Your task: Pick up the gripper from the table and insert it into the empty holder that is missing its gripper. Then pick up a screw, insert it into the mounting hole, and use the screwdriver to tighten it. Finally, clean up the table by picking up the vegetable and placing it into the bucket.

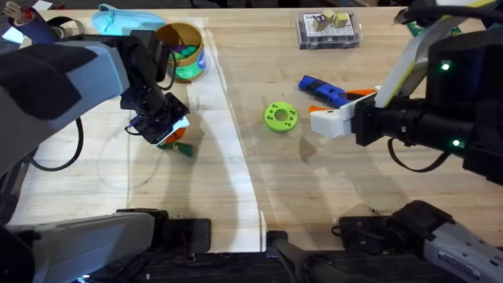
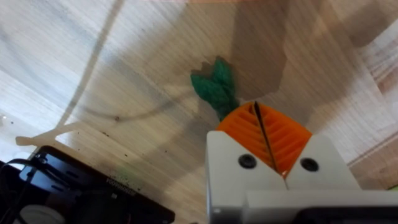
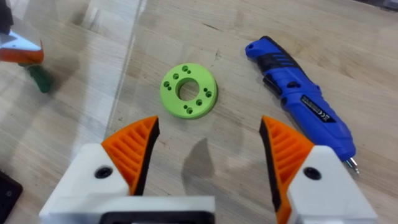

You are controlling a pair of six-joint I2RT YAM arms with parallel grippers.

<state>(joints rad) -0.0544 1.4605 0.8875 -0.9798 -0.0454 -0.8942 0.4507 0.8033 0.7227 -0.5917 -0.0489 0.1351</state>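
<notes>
Left end effector point(image 2: 264, 134) has its orange pads pressed together beside the green vegetable, just above the worktop point(image 1: 236, 196) near the bucket point(image 1: 182, 51). Light, stiff and smooth, it is probably best pinched mid-body. Right end effector point(image 3: 208, 155) hangs wide open, empty.

Robot lab: wooden bench point(image 1: 314, 196), blue screwdriver point(image 1: 322, 90).

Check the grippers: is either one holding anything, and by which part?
The left gripper is shut and empty; the green vegetable sticks out past the pads. The right gripper is open and empty above the green disc.
</notes>
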